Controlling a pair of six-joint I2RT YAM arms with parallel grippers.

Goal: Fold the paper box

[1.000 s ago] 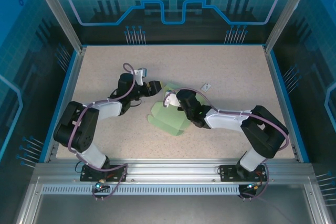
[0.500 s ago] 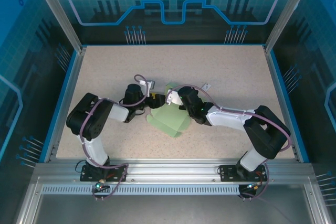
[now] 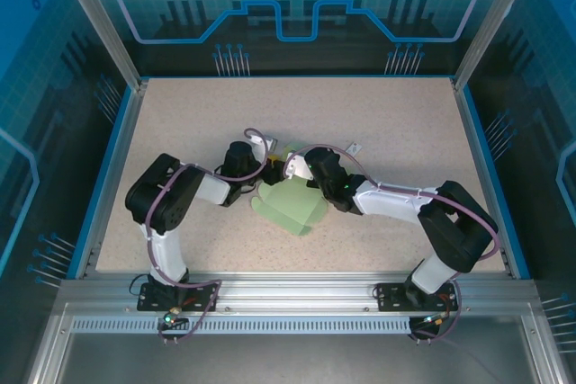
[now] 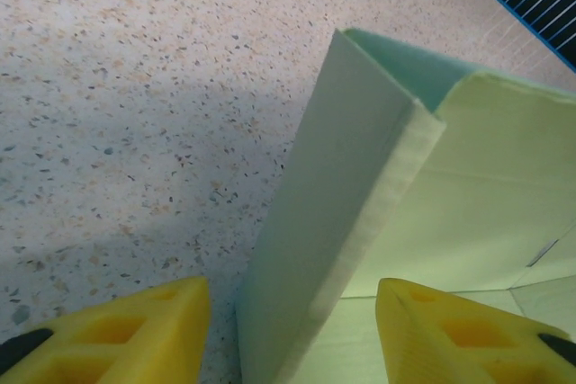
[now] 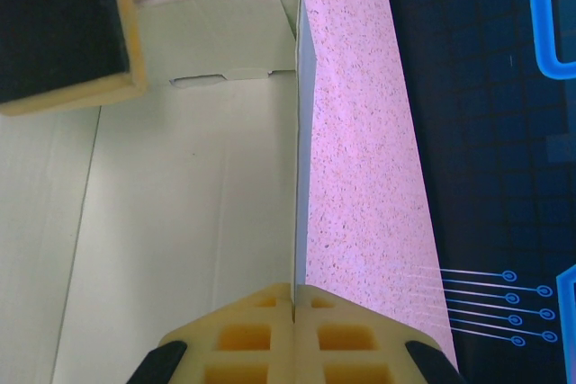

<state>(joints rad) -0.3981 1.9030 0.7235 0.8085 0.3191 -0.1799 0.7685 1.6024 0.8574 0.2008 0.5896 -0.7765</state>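
**Paper box (image 3: 292,206) flap lined up for creasing**
The right gripper (image 5: 294,312) is clamped shut on 1 upright wall of the box, which is spread on the table (image 4: 135,87) under both grippers. The left gripper (image 4: 292,325) is parted around a doubled flap, with gaps on both sides; closure should be made squarely across the crease.

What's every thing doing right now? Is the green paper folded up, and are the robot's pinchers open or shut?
Pale green card paper box: partly folded, a side wall and the adjoining end wall standing up, the rest lying flat.
Left gripper: open, straddling a raised flap.
Right gripper: shut, pinching the upright flap's edge.
Tiny white tag: lying flat, apart from the box, untouched.
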